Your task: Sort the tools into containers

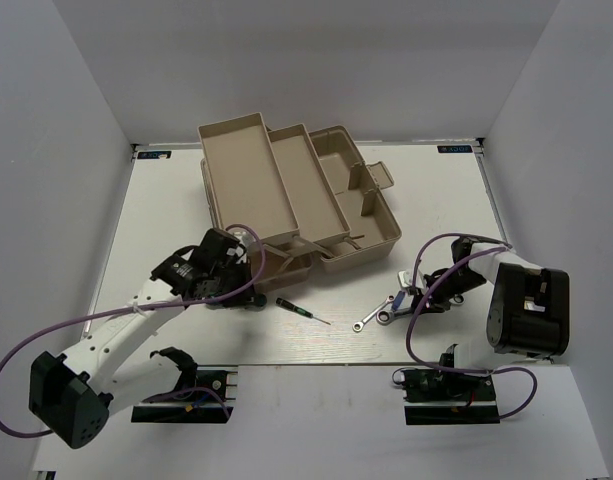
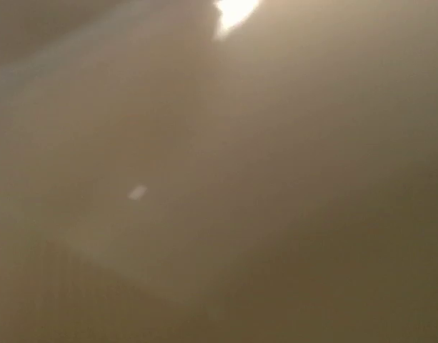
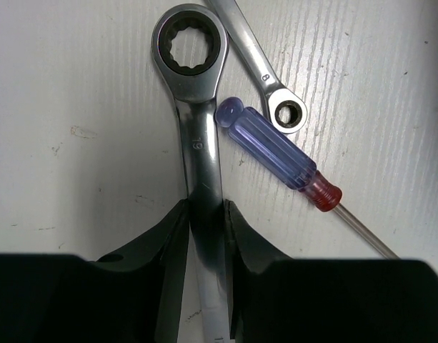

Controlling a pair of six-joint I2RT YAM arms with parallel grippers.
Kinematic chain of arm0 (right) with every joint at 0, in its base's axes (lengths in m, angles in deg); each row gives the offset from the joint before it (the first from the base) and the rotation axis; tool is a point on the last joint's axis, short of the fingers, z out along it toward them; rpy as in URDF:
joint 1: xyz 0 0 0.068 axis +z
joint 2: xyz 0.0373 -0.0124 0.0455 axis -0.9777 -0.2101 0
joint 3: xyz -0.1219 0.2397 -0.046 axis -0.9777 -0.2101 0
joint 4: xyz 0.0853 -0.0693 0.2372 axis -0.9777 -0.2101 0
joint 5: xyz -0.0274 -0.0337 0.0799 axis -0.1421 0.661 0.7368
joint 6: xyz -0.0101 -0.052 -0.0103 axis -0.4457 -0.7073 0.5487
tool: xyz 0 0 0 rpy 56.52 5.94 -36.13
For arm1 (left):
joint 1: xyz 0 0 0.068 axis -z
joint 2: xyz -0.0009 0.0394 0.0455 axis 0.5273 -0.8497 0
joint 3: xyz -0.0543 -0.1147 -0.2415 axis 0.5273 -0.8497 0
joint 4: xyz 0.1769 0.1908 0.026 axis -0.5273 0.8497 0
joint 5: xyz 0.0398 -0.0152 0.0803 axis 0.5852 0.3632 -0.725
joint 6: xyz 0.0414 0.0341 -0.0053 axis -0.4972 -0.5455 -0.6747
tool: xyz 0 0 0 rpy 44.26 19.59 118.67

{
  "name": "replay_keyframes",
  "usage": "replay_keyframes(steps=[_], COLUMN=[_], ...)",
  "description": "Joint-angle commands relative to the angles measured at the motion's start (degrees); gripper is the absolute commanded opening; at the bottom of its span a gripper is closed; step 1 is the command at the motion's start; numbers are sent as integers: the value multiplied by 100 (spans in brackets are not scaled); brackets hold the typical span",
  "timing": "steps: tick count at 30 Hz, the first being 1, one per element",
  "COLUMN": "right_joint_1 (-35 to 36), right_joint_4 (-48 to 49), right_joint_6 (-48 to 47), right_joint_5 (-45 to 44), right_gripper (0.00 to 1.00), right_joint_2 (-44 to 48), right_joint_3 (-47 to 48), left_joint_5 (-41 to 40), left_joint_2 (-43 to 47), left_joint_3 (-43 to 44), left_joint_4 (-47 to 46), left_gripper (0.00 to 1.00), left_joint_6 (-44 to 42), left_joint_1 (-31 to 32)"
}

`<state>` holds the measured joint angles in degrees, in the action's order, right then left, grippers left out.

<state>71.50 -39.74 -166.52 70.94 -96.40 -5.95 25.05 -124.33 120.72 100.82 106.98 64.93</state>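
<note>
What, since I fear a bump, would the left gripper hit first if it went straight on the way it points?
Most likely the toolbox. From above the left gripper points toward its near corner, and the wrist view shows only blurred beige, so it looks very close; which part, I cannot tell.

Polished metal wrench [image 3: 203,153], matt table [image 3: 76,86]

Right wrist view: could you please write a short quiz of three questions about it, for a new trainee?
1. True or false: the large wrench lies between the fingers of the right gripper.
2. Which number is stamped on the small wrench? A) 8 B) 12 C) 19
3. Fill in: the screwdriver beside the wrenches has a blue and ___ handle.
Key: 1 true; 2 A; 3 red.
</note>
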Motion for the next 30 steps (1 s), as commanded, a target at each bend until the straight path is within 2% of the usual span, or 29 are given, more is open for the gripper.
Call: replay_keyframes(steps=[1, 8, 19, 26, 30], right_joint_1=[-57, -119, -294, -409, -523], right_joint_4=[1192, 1113, 762, 613, 148], right_joint_6=[-3161, -2353, -1930, -1702, -1693], right_joint_5=[-996, -776, -530, -372, -109], right_gripper=[7, 2, 0, 0, 0], right_joint_2=[-293, -214, 76, 234, 304], right_joint_3=[-103, 64, 21, 20, 204], left_joint_5=[-788, -1887, -2494, -2678, -2828], left_joint_2=[-266, -153, -38, -302, -504], left_joint_3=[-257, -267, 402, 612, 849], left_joint_4=[3, 109, 188, -5, -58], left_gripper=[1, 0, 0, 0, 1], left_joint_6=[611, 1042, 1095, 1095, 1043], left_joint_1=[117, 284, 337, 337, 337])
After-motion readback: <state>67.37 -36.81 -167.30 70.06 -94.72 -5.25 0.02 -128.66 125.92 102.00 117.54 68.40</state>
